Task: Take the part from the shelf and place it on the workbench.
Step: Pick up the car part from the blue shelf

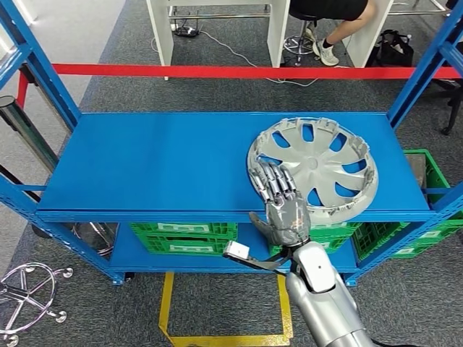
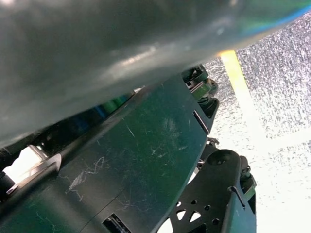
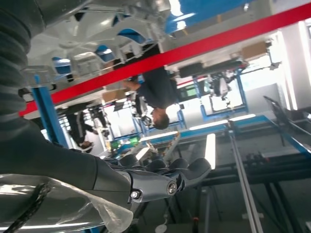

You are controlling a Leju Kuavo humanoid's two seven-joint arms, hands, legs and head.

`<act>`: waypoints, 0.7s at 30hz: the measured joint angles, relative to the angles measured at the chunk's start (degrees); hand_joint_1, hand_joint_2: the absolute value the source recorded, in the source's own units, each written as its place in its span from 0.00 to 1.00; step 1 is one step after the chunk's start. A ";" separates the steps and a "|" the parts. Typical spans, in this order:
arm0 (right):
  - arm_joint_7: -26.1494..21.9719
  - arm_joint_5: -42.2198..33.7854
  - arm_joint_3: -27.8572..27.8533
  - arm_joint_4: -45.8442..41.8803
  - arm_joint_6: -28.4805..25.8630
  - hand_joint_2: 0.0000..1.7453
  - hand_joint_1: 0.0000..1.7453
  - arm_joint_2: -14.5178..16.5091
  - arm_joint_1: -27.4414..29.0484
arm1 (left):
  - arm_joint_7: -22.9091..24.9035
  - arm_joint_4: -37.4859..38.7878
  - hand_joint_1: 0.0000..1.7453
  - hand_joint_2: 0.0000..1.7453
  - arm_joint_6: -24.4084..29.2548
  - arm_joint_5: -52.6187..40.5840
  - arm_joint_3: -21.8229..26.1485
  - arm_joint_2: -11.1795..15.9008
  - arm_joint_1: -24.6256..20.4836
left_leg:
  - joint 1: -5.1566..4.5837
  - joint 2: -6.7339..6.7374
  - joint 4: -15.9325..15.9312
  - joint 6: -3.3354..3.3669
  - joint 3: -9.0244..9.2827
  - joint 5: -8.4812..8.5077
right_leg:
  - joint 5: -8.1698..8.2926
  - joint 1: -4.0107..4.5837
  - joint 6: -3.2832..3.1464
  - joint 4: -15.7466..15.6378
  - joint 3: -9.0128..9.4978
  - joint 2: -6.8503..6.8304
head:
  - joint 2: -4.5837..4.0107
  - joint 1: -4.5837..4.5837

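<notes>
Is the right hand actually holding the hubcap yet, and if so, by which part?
Not clearly: the right hand lies with fingers spread over the near-left rim of the silver hubcap, which still lies flat on the blue shelf. A closed grip cannot be told.

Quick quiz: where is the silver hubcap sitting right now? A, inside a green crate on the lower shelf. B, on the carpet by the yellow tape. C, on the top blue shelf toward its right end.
C: the hubcap lies flat on the top blue shelf near its right end, with the right hand reaching onto its near rim.
</notes>
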 joint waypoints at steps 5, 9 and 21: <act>3.90 1.22 0.07 5.33 0.00 1.00 0.00 -2.09 -2.45 | -0.10 0.00 0.00 0.00 0.00 -0.42 0.00 0.00 -0.02 | 0.00 0.00 0.01 0.00 0.00 0.01 | 0.02 0.00 0.03 0.00 0.01 0.00 | 0.00 -0.01; 5.14 0.83 0.17 9.81 0.00 1.00 0.00 -3.74 -4.07 | -0.32 0.00 0.00 0.00 0.00 -0.68 0.00 -0.02 -0.03 | 0.00 0.00 0.02 0.01 0.00 0.01 | 0.03 0.00 0.04 0.00 0.01 0.00 | 0.00 0.00; 7.26 0.10 1.02 17.94 -0.01 1.00 0.00 -6.43 -6.51 | -0.43 0.00 0.00 0.00 0.06 -0.75 0.02 -0.02 -0.03 | -0.01 -0.01 0.02 0.01 0.00 0.01 | 0.02 0.00 0.04 0.00 0.01 -0.02 | 0.00 -0.01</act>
